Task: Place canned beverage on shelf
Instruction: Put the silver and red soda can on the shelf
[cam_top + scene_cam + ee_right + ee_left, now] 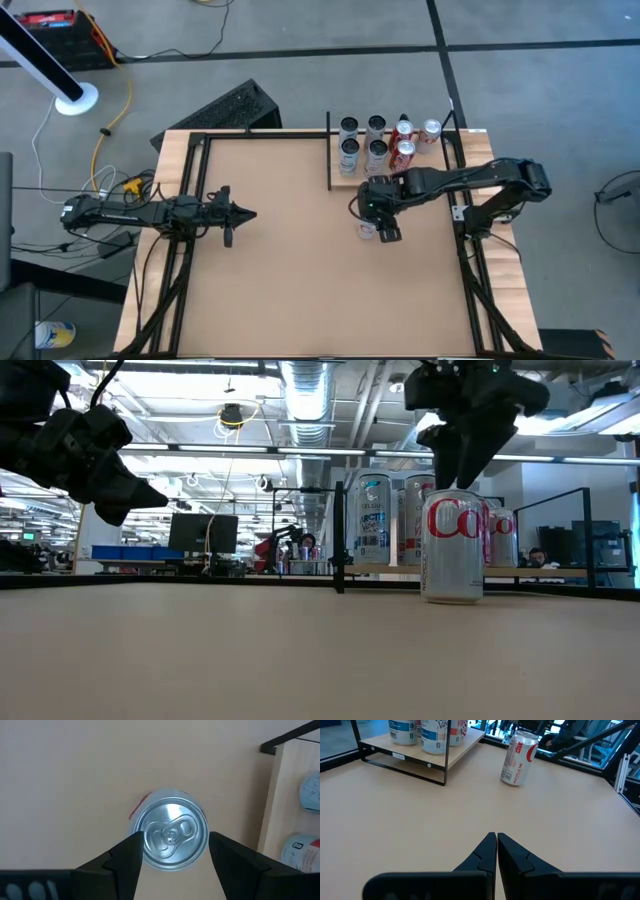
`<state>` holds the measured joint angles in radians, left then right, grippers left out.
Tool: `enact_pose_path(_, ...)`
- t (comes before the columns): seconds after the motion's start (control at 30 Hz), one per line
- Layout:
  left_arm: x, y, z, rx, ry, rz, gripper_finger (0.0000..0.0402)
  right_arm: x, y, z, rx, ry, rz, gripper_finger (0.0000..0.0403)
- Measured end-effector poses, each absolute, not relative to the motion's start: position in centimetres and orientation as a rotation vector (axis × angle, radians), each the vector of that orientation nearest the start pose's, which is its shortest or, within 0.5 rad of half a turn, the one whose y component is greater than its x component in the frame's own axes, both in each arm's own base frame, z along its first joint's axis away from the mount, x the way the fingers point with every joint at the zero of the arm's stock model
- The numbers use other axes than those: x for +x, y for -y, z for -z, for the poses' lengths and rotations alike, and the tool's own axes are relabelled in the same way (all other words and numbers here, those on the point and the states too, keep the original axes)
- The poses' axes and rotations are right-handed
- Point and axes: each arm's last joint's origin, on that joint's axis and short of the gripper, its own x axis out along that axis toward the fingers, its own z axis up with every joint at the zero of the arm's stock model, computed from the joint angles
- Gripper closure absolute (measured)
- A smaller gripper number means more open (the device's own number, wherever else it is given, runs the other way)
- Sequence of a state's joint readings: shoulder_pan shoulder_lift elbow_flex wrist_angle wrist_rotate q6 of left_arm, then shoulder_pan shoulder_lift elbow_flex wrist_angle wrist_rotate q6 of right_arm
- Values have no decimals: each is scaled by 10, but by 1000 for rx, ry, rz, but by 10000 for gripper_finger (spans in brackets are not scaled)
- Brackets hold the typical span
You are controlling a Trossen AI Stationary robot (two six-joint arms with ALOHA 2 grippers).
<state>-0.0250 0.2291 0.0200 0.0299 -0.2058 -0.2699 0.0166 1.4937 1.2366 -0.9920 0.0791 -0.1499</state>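
A silver can with red lettering [452, 545] stands upright on its base on the tan tabletop, just in front of the shelf; it also shows in the high view [367, 230] and the left wrist view [518, 758]. My right gripper [172, 845] is open right above it, pointing down, one finger on either side of the can's top [172, 836], apart from it. The shelf [345, 178], a pale wood board with black posts, stands at the far right and carries several cans. My left gripper [250, 214] is shut and empty, above the table's left part.
Several cans stand on the shelf: silver-blue ones [350, 150] on its left part, red-lettered ones [404, 150] on its right part. A black post [340, 535] marks the shelf's left front corner. Black frame rails [185, 200] run along the table's sides.
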Motion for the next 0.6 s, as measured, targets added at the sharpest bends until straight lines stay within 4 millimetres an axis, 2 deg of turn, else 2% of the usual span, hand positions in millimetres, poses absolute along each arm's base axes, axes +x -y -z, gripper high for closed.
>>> enact_pose_path(0.1,110,-3,-154,-248,-153,-204,402,282,-1,-275,-173,-1252,-29,152)
enact_pose_path(0.4,110,-3,-154,-247,-156,-204,402,289,0,-306,-250,-1159,-57,152)
enact_pose_path(0.6,110,-3,-154,-247,-156,-203,402,294,-3,-310,-256,-1096,-57,152)
